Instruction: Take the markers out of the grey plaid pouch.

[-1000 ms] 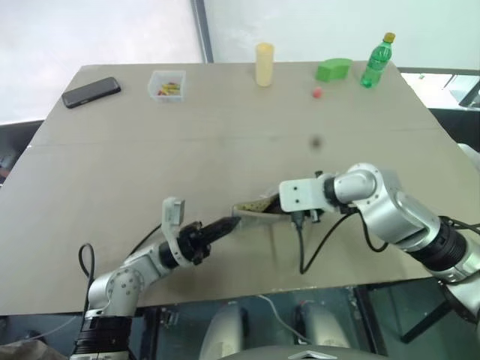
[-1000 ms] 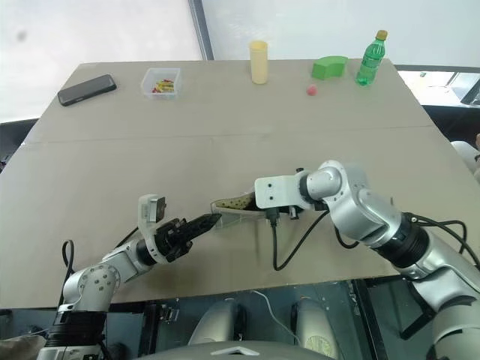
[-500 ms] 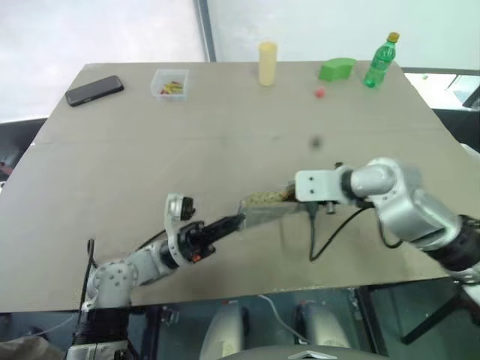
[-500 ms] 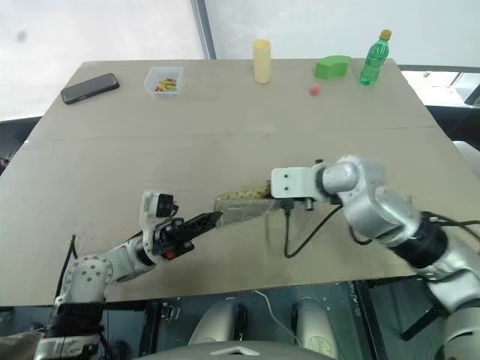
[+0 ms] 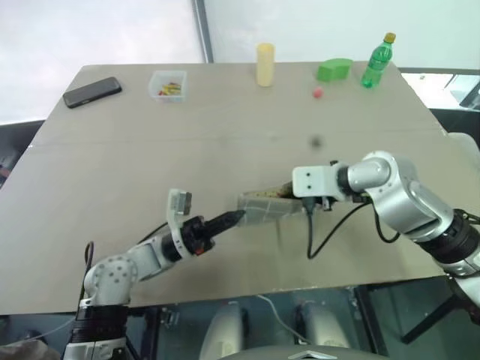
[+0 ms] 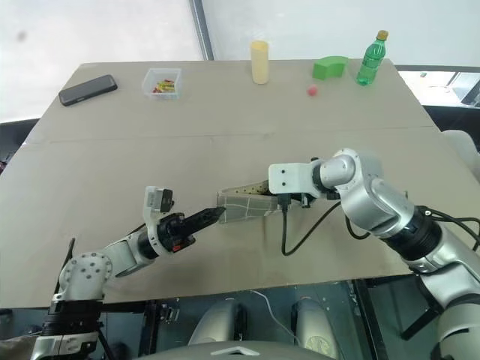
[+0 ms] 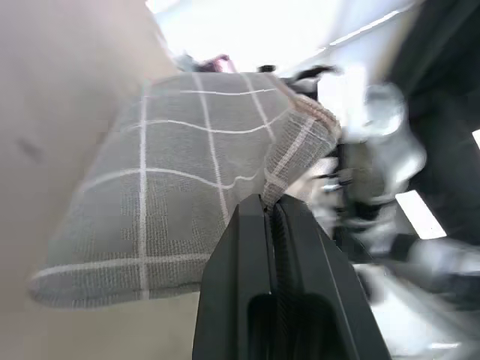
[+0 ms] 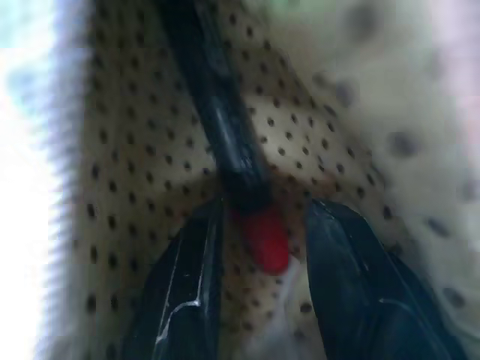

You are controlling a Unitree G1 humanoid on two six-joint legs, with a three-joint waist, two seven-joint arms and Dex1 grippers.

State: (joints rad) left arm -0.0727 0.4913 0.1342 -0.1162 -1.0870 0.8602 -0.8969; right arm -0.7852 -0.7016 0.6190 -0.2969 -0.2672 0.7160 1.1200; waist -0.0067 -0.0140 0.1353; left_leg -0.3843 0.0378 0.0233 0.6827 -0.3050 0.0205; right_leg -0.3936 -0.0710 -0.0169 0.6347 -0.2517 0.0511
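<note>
light: bright daylight from the far windows (glare there)
blur: both wrist views soft, edges smeared

A tan table stands before a bright white wall split by a grey post

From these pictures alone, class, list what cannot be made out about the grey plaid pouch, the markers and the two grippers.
- Marker count: the right wrist view shows one black marker with a red end; the speckled lining hides any others.
- Right gripper: its fingers flank the red end; contact is blurred.
- Grey plaid pouch: in the head views the right gripper's mount covers its mouth.
- Left gripper: shut on the pouch's corner; the metal ring cannot be made out.
</note>
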